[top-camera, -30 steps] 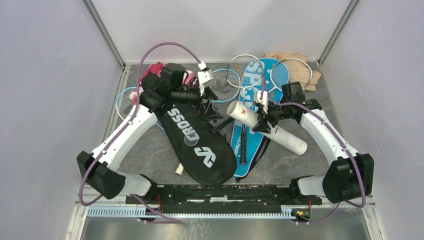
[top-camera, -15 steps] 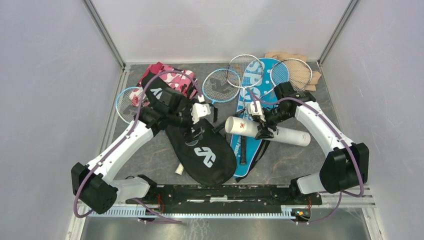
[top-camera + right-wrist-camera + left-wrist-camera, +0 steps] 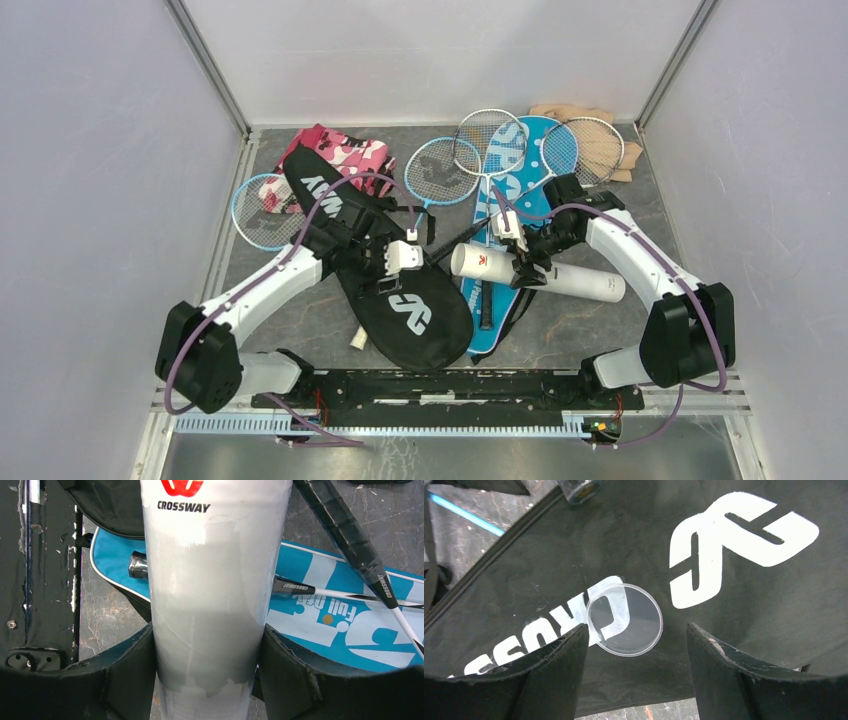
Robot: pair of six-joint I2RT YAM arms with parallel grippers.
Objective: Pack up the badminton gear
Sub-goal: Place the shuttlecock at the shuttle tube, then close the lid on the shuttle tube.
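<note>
— Lid (image 3: pixel 625 619) or tube (image 3: pixel 207 605), which is the trickier to handle?
— The lid, I'd say. It is a thin clear disc lying flat on the black cover (image 3: pixel 744 605), over the white lettering. The left fingers (image 3: pixel 554 680) stand wide on either side of it, holding nothing.
— How would it behave?
— Light, probably slick, and the soft cover under it will give. It is best pinched across its rim, edge to edge. Pressed from above, it may skate away or flip.
— And the tube?
— The right fingers (image 3: pixel 125 680) are closed on its middle, over the blue cover (image 3: pixel 320 625) and a racket handle (image 3: pixel 345 535). Whether it rests on them I cannot tell. It looks like stiff card, light and smooth, so a hard squeeze could dent it and a loose one could let it slide. The mid-length hold should keep it balanced.
</note>
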